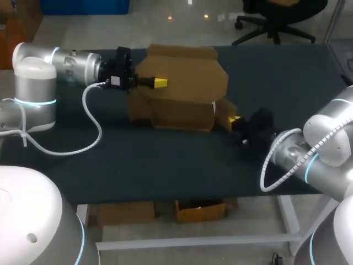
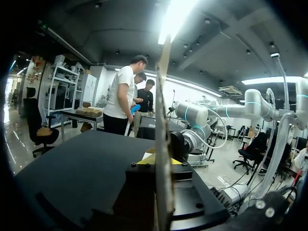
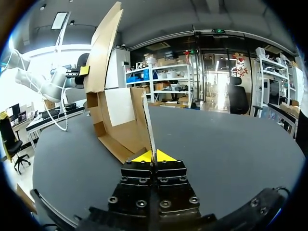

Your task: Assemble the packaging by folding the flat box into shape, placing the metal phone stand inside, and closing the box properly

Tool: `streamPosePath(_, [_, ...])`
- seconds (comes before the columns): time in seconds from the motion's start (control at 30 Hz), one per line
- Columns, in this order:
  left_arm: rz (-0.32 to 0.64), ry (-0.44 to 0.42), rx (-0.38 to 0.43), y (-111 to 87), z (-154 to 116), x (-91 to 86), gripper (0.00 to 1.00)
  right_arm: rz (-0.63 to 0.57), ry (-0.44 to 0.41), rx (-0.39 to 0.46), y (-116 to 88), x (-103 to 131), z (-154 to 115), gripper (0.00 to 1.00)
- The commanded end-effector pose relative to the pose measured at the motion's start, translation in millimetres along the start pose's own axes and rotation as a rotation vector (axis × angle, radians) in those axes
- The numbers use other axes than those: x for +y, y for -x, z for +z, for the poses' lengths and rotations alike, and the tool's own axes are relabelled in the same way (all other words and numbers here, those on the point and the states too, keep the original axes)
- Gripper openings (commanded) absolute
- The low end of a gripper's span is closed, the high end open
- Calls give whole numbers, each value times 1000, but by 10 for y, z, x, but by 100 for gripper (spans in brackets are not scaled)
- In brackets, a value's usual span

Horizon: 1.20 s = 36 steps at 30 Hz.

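Box (image 1: 176, 113), left claw (image 1: 159, 83) gripping upright flap (image 1: 190, 72) edge, right claw (image 3: 154, 156) gripping side flap (image 1: 223, 109) edge

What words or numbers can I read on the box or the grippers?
None can be read.
Box: plain brown card, no print showing.
White patch on the box: looks blank.
Left gripper and right gripper: no marks clear enough to read.
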State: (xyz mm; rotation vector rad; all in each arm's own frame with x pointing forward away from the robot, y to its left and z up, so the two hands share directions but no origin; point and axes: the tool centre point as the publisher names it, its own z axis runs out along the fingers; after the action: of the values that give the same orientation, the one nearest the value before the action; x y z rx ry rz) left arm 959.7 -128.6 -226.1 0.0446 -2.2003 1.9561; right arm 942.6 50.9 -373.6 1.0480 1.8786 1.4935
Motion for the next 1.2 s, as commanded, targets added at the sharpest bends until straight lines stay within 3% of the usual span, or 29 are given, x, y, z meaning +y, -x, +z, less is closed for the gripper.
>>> streamPosePath(0.03, [0, 1, 1, 9, -19, 33, 0, 2, 10, -141, -42, -59, 18, 0])
streamPosePath(1.2, [0, 1, 1, 9, -19, 33, 0, 43, -5, -295, -142, -14, -102, 0])
